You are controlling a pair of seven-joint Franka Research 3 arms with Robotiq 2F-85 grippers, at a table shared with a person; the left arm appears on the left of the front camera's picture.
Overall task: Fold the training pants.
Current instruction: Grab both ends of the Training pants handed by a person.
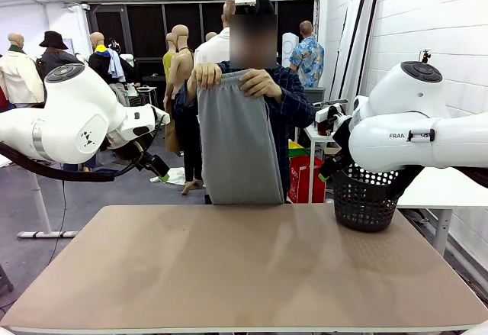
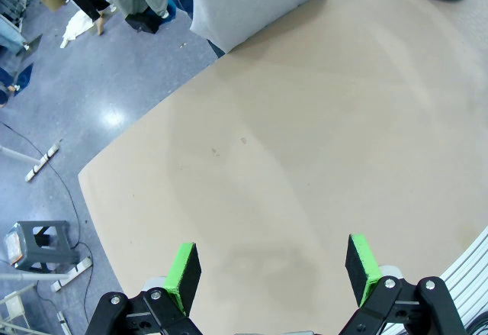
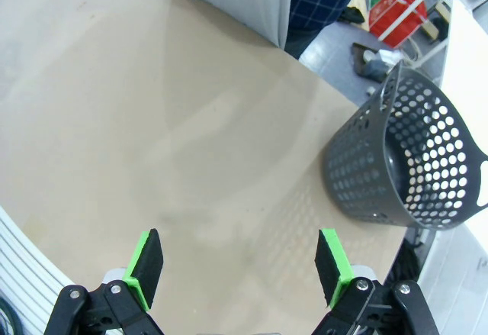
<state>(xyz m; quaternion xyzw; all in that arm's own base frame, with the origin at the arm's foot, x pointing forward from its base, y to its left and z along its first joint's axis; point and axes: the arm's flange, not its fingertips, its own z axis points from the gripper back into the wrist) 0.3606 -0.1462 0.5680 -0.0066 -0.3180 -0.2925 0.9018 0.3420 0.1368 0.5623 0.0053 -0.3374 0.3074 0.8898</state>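
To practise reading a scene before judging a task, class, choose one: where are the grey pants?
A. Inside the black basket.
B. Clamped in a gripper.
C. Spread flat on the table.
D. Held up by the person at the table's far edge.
D: the person's hands hold the pants by the top, so they hang down at the far edge of the table.
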